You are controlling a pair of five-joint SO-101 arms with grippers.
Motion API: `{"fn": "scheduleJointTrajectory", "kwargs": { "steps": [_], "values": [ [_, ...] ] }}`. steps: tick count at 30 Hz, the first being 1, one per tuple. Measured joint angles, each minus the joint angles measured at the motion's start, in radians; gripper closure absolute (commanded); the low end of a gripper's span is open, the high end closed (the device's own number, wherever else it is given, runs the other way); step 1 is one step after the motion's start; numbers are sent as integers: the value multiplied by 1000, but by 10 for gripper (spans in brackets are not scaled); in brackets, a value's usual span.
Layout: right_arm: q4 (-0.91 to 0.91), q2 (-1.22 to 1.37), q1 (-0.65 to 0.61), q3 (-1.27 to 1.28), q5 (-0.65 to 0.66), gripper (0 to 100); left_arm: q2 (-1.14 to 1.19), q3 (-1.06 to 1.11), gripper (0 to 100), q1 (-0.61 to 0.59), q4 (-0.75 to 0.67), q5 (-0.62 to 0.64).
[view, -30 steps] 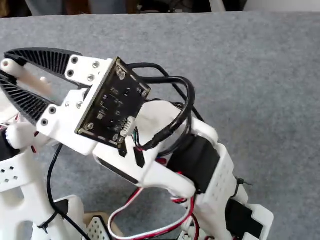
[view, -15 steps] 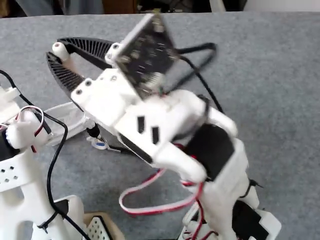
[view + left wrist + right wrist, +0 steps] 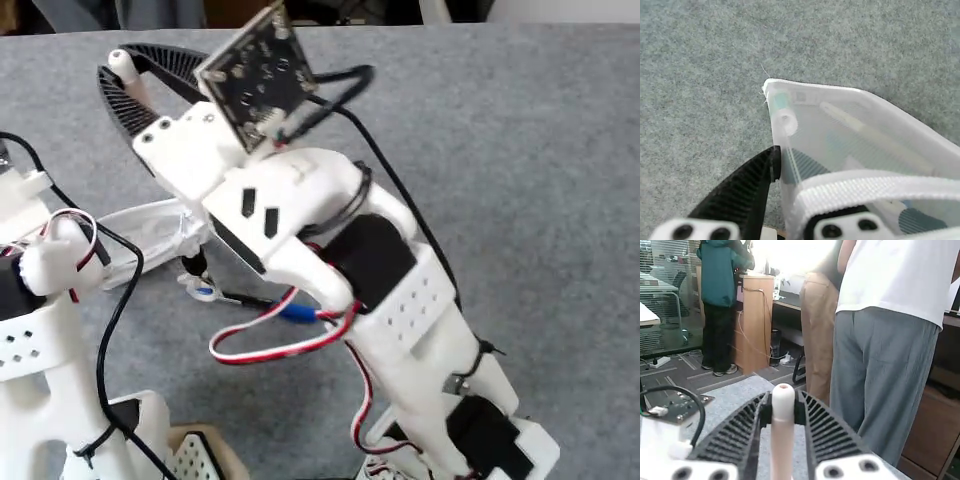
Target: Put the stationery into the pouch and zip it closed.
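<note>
high: right gripper (image 3: 128,82) is raised over table (image 3: 520,150), jaws clamped on white pen (image 3: 121,62); pouch (image 3: 150,225) is lying below | left wrist: pouch edge is pinched by left gripper (image 3: 785,167), stationery (image 3: 865,137) seen inside | right wrist: white pen is clamped between ribbed fingers (image 3: 740,435)

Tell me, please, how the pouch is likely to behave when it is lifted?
Probably floppy: the pouch is thin, see-through fabric, pinched at one edge by the left claw. Likely light, though the stationery visible inside may make it sag.
</note>
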Motion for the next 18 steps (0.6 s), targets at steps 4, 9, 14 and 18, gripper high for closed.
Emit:
{"fn": "scheduleJointTrajectory", "kwargs": {
  "steps": [4, 9, 14, 18],
  "values": [
    [38, 12, 2, -41, -95, 986, 0, 0, 971, 17, 0, 0],
    [89, 12, 2, -95, -103, 986, 3, -44, 971, 83, 0, 2],
    [155, -18, 2, -130, -34, 986, 3, -110, 971, 189, 0, 25],
    [203, -77, 8, -130, -23, 986, 3, -110, 971, 207, 2, 64]
  ]
}}
